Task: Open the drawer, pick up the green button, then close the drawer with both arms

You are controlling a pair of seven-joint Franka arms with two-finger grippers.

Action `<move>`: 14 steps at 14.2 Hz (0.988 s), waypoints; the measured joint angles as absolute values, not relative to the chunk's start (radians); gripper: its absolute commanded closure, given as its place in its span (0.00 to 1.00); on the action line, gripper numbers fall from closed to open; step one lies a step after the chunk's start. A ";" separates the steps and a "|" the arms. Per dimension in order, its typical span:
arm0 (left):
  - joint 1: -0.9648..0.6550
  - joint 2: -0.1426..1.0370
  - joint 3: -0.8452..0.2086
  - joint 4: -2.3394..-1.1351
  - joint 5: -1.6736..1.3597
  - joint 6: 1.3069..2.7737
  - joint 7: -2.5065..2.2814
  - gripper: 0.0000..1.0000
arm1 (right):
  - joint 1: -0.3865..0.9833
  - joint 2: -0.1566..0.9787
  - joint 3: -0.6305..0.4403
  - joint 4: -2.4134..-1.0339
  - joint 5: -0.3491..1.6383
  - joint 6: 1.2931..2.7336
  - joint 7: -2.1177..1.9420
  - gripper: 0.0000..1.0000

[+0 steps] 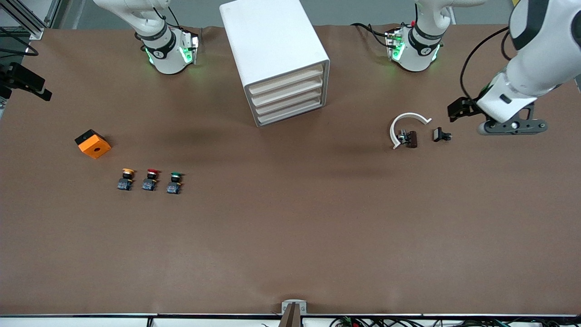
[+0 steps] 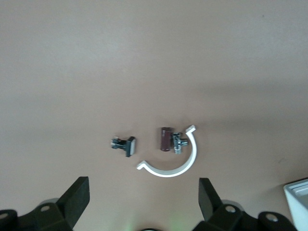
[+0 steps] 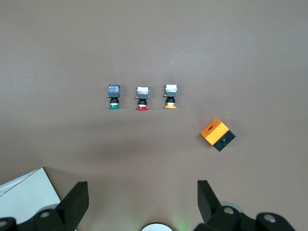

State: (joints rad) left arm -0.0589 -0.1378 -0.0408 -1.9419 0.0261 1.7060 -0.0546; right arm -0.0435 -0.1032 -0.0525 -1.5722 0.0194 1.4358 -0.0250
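The white cabinet [image 1: 272, 41] stands at the robots' side of the table, its four cream-fronted drawers [image 1: 288, 97] all shut. The green-capped button [image 1: 174, 182] stands on the table nearer the front camera, toward the right arm's end, beside a red-capped one [image 1: 150, 180] and a yellow-capped one [image 1: 126, 179]. It also shows in the right wrist view [image 3: 114, 96]. My right gripper [image 3: 142, 202] is open and empty, high over bare table between the cabinet's corner [image 3: 24, 192] and the buttons; the front view shows it at its left edge. My left gripper [image 1: 513, 127] is open and empty [image 2: 144, 202], high over the left arm's end.
An orange box [image 1: 93, 143] lies toward the right arm's end, also in the right wrist view [image 3: 217, 134]. A white C-shaped ring [image 1: 406, 125], a brown part [image 1: 410, 138] and a small black part [image 1: 441, 135] lie under the left gripper, which sees the ring [image 2: 175, 166].
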 measured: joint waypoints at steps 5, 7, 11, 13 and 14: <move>-0.057 -0.200 0.012 -1.907 0.026 1.691 0.004 0.00 | -0.045 -0.123 -0.057 -1.601 0.019 1.446 -0.049 0.00; -0.061 -0.202 0.010 -1.862 0.026 1.653 0.004 0.00 | -0.045 -0.143 -0.057 -1.624 0.019 1.456 -0.049 0.00; -0.067 -0.202 0.005 -1.814 0.026 1.608 0.002 0.00 | -0.045 -0.156 -0.057 -1.638 0.019 1.459 -0.045 0.00; -0.072 -0.201 0.001 -1.794 0.026 1.578 0.002 0.00 | -0.045 -0.156 -0.057 -1.640 0.019 1.460 -0.045 0.00; -0.074 -0.201 0.000 -1.780 0.026 1.562 0.002 0.00 | -0.046 -0.156 -0.057 -1.641 0.019 1.460 -0.044 0.00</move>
State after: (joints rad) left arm -0.0739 -0.2014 0.0000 -1.7801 0.0261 1.5616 0.0021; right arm -0.0457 -0.1564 -0.0574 -1.6410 0.0194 1.4604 -0.0443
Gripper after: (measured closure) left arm 0.000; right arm 0.000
